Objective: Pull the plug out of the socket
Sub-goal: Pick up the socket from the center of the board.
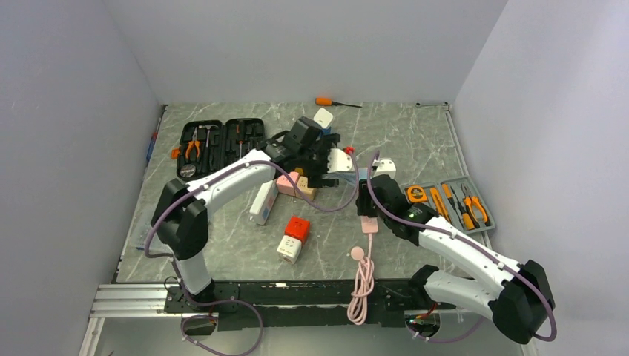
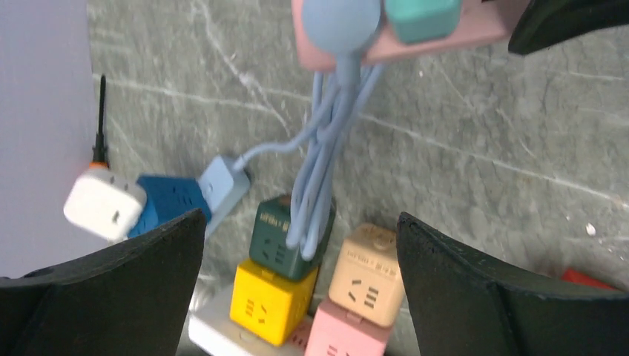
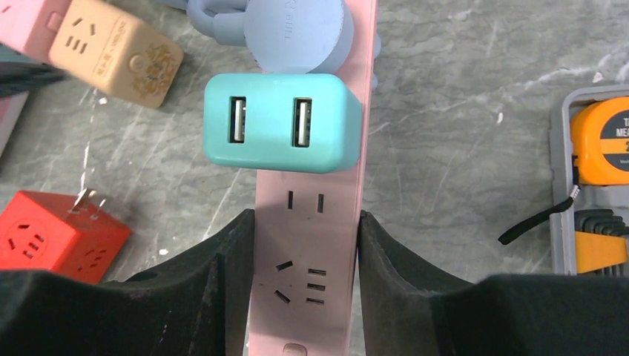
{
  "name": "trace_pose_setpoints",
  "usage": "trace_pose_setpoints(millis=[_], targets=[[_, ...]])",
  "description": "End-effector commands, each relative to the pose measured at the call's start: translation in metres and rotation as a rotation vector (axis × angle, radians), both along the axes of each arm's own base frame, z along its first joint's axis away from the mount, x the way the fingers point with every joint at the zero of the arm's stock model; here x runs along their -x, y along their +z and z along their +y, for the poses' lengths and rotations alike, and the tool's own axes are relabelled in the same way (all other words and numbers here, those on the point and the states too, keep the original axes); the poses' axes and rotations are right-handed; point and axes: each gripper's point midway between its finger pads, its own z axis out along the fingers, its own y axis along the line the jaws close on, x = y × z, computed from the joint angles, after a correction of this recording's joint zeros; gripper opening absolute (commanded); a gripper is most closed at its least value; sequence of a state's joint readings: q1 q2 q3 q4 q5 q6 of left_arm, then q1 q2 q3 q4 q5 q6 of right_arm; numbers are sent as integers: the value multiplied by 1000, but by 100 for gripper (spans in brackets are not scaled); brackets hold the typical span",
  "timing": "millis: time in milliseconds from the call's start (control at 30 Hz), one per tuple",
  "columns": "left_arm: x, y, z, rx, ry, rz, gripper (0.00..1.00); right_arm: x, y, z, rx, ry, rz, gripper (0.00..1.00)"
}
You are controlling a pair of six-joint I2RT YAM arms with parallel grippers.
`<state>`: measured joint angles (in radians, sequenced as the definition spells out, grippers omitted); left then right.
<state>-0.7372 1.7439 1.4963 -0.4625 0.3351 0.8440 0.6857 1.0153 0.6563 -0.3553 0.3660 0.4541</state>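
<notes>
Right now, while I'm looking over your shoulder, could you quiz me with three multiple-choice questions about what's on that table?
1. Where is the teal adapter plugged in?
A) pink power strip
B) red cube socket
C) tool case

2. How many USB ports does it show?
A) one
B) two
C) four

3. What are the right fingers doing?
A) hanging wide open, touching nothing
B) holding a screwdriver
C) pressing the strip's two long sides

Answers:
1 A, the adapter sits on the strip's face.
2 B, two slots lie side by side on its top.
3 C, one finger lies against each edge of the strip.
</notes>
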Motion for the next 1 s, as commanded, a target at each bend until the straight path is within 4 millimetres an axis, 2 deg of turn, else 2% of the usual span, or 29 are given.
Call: trace_pose_setpoints(millis=[0, 200, 400, 533, 667, 867, 967], targets=[[0, 17, -36, 73, -109, -118, 99, -14, 53, 25, -160, 112, -165, 0], [5, 2, -55, 102, -143, -47, 99, -14, 59, 28, -209, 155, -169, 0], [12, -2, -71, 127, -182, 60, 98, -12, 62, 33, -245, 169, -185, 0], [10, -11, -72, 116, -186, 145, 89, -13, 68, 30, -236, 165, -207, 0], [10, -19, -67, 95, -187, 242, 73, -16, 75, 26, -221, 151, -231, 0], [11, -27, -61, 62, -174, 291, 45, -18, 83, 22, -225, 133, -262, 0], [15, -30, -61, 52, -181, 332, 41, -18, 86, 22, -232, 133, -274, 0]])
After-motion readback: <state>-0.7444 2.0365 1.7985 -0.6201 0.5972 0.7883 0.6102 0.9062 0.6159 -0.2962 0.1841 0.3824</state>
